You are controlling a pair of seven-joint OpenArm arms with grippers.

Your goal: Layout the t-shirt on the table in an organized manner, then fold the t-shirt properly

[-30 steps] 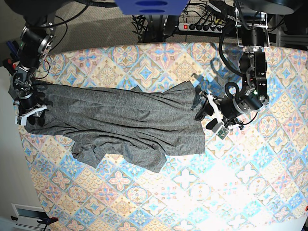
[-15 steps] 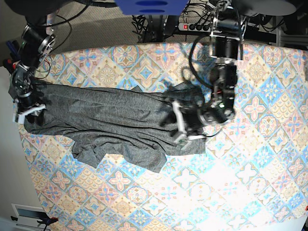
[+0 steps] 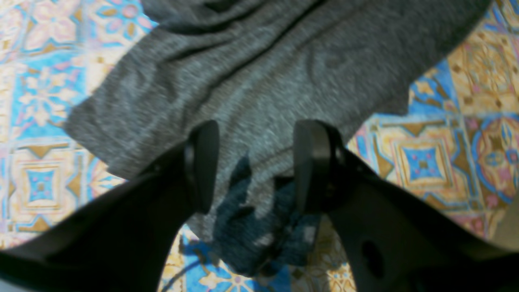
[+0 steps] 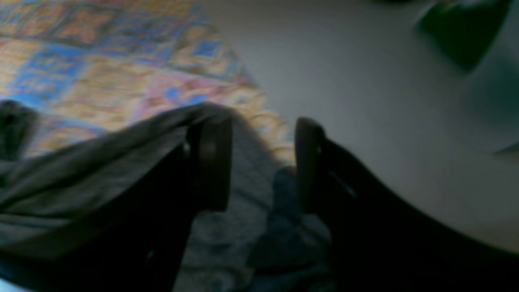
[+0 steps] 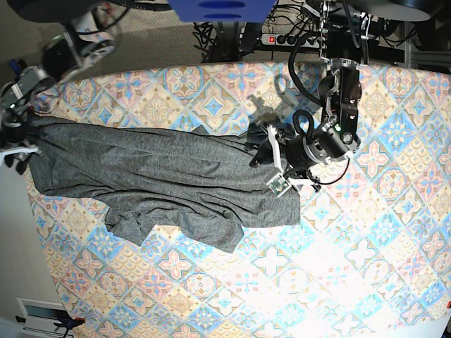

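The dark grey t-shirt (image 5: 169, 176) lies crumpled lengthwise across the left half of the table (image 5: 366, 232), its lower hem bunched and folded. My left gripper (image 5: 266, 166) hovers over the shirt's right end. In the left wrist view its fingers (image 3: 202, 162) stand open above the grey fabric (image 3: 251, 81), pinching nothing. My right gripper (image 5: 15, 150) is at the table's left edge, over the shirt's left end. In the right wrist view it (image 4: 259, 162) is open, with cloth lying under the gap.
The table's left edge drops to pale floor (image 4: 365, 101) just past the right gripper. A power strip (image 5: 296, 39) and cables sit behind the table's far edge. A blue object (image 5: 215, 8) hangs at the top of the base view.
The left arm swung in from the shirt's right onto its right end. The right arm shifted up and outward to the table's left edge. Both grippers kept the same opening.
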